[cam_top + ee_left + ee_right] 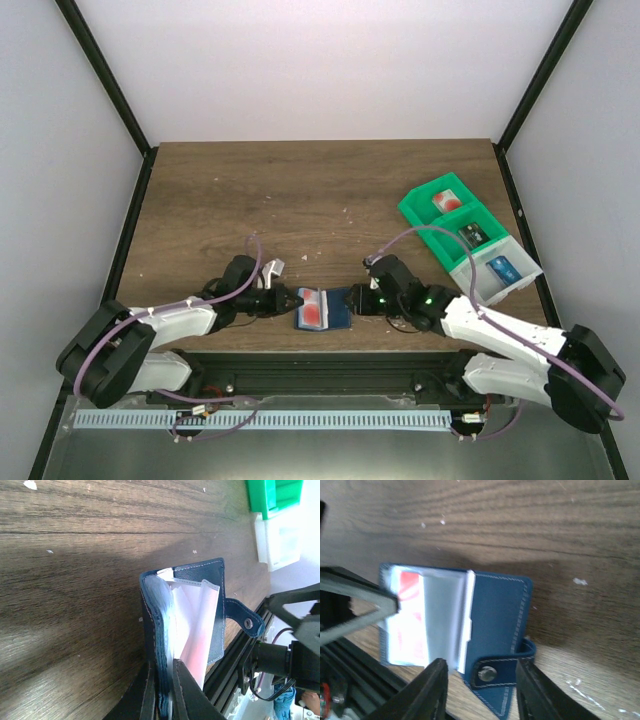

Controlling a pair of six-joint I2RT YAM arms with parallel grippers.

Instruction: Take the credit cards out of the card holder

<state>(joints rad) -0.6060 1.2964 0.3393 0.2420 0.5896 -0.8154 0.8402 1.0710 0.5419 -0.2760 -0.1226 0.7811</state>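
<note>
The card holder point(322, 310) lies open, a red-pink card point(410, 587) seen in its clear sleeve. Its outer edge is pinched between the left gripper point(164, 669) fingers, and its snap strap point(505, 667) lies between the spread right gripper point(480, 666) fingers. Beyond the right fingers, loose cards point(445, 203) are held in a green bin point(410, 212) and a white bin point(466, 277).

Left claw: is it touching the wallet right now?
Touching. The left wrist view shows the left claw closed on the wallet, whose near edge is pinched between the two fingers.
</note>
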